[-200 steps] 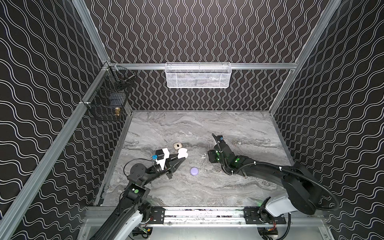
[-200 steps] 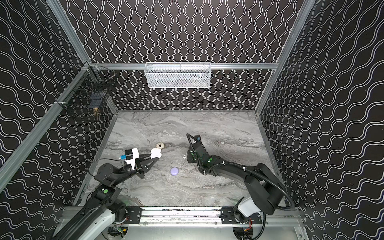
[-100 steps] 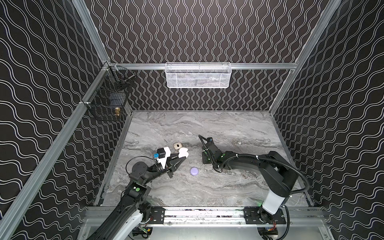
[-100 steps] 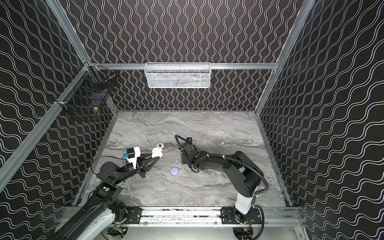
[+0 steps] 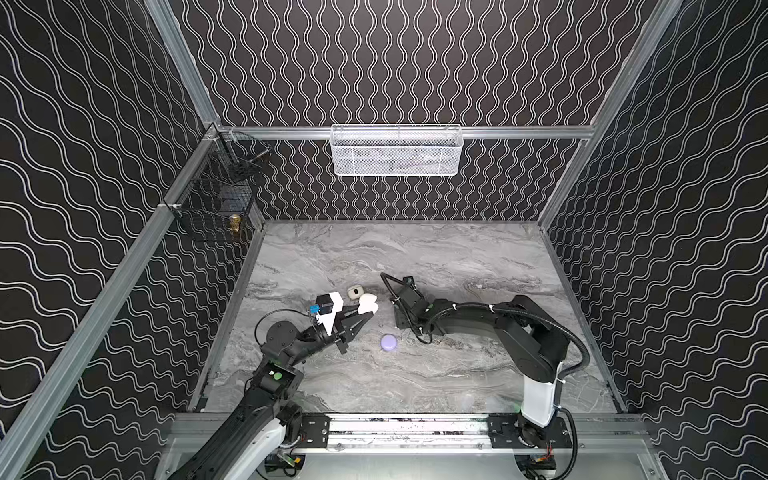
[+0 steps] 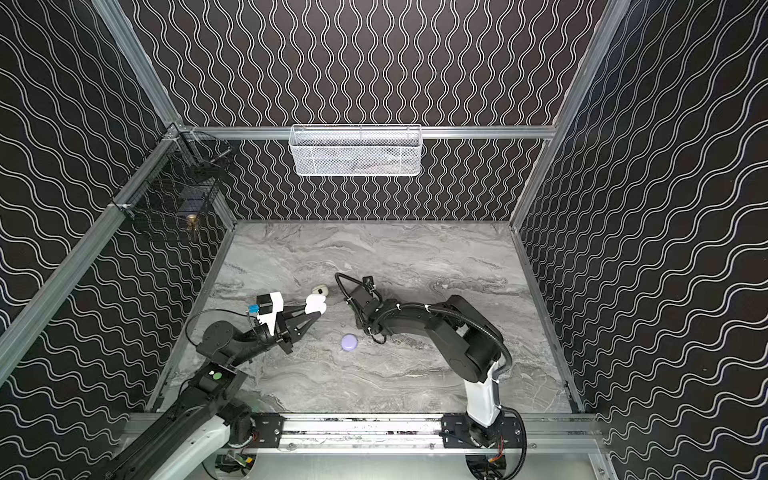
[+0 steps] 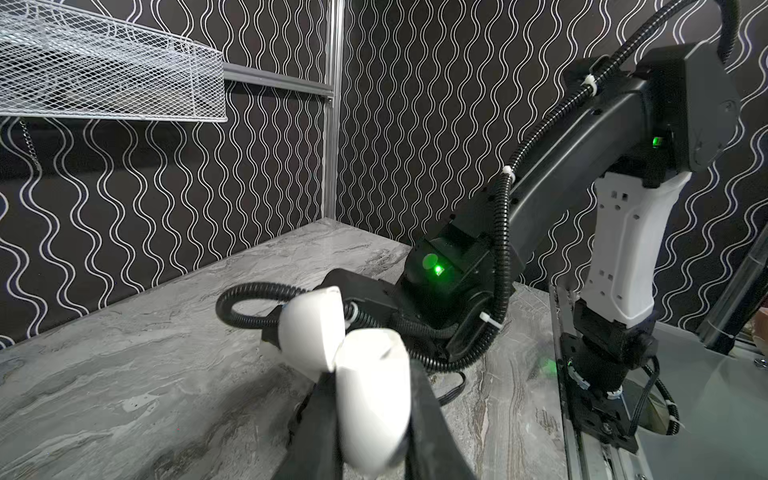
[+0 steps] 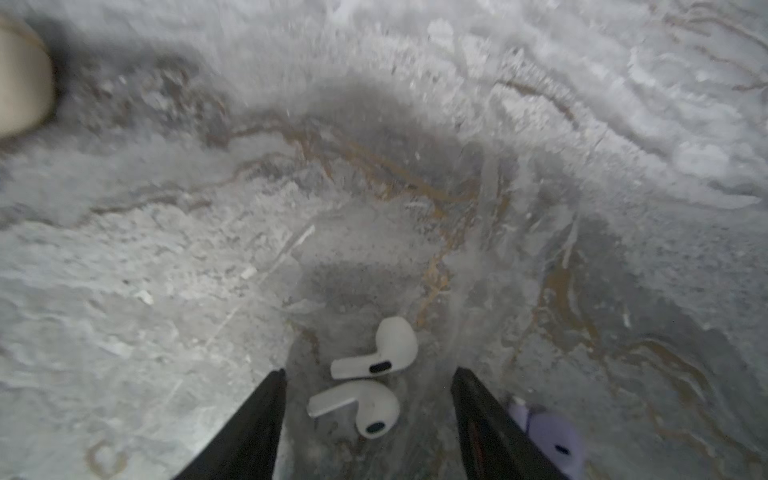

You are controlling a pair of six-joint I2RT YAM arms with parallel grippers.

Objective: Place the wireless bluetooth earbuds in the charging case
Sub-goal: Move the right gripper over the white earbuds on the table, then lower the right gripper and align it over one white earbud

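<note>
- We see the right arm has swung in toward the middle since a second ago. The right gripper [image 8: 368, 373] now hangs low over the table [image 5: 457, 257], just beside the left gripper [image 5: 360, 314].
- Right jaws stand apart with nothing in them. In the right wrist view they straddle two white buds [image 8: 390, 345] lying side by side on the table, stems pointing the same way.
- A lavender bud [image 8: 552, 440] lies just outside one finger, partly hidden by it.
- Left arm has not moved. Its jaws are clamped tight on the white case [image 7: 365, 399], held off the table with the lid hinged open.
- We cannot see into the case, so we cannot tell whether any bud is already seated.
- The lavender case [image 5: 388, 343] and the beige case [image 5: 354, 291] sit where they were, both closed as far as we can tell.
- Our read: the approach is done and the pick is next, so insertion is probably still ahead. The buds lie close together, so closing now could catch both or knock one away.
- We can read no brand, label or writing. The buds and cases look plain, and the only marks are green lights on the right arm in the left wrist view.
</note>
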